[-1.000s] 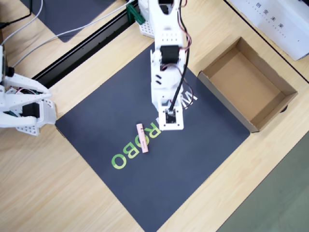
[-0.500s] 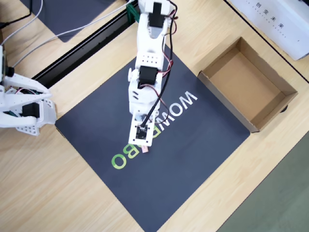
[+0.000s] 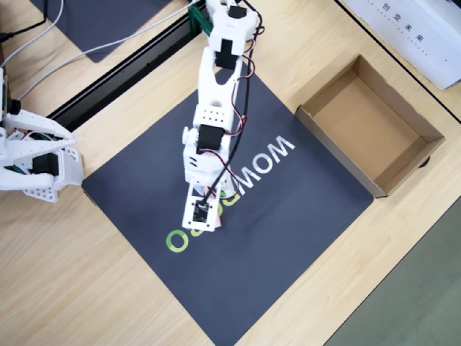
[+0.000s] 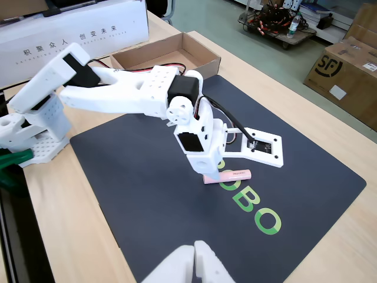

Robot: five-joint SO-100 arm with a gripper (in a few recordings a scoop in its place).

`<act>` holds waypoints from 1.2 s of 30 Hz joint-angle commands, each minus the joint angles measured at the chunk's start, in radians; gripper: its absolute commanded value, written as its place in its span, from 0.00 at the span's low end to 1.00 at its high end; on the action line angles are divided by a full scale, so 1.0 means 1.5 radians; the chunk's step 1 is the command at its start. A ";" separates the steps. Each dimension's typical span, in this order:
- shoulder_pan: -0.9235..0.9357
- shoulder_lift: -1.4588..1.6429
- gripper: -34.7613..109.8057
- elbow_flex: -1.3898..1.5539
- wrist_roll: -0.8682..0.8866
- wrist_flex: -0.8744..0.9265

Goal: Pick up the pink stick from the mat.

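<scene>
The pink stick [image 4: 231, 175] lies flat on the lettered dark mat [image 4: 147, 177] beside the green "ROBO" letters. My white gripper [image 4: 206, 170] hangs low over the stick's left end in the fixed view. Its fingers are hidden under the servo body, so whether they are open or shut does not show. In the overhead view the arm reaches down from the top, and its wrist board [image 3: 202, 213] covers nearly all of the stick. Just a pink tip [image 3: 218, 225] peeks out on the mat [image 3: 288, 216].
An open cardboard box [image 3: 335, 155] sits off the mat's right corner, seen behind the arm in the fixed view [image 4: 203, 59]. A long white carton [image 3: 410, 29] lies beyond it. A black rail [image 3: 122, 72] and cables run along the upper left.
The arm swung left and forward in the overhead view, from over the white letters to above the stick, which it now covers almost wholly. The stick itself has not moved.
</scene>
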 commanded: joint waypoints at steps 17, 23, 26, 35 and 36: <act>0.009 -0.103 0.25 -0.108 0.009 -0.077; 0.009 -0.101 0.25 -0.109 0.012 -0.076; 0.008 -0.096 0.25 -0.109 0.015 -0.072; -0.025 0.006 0.25 -0.108 0.035 -0.064; -0.031 0.022 0.25 -0.106 0.037 -0.061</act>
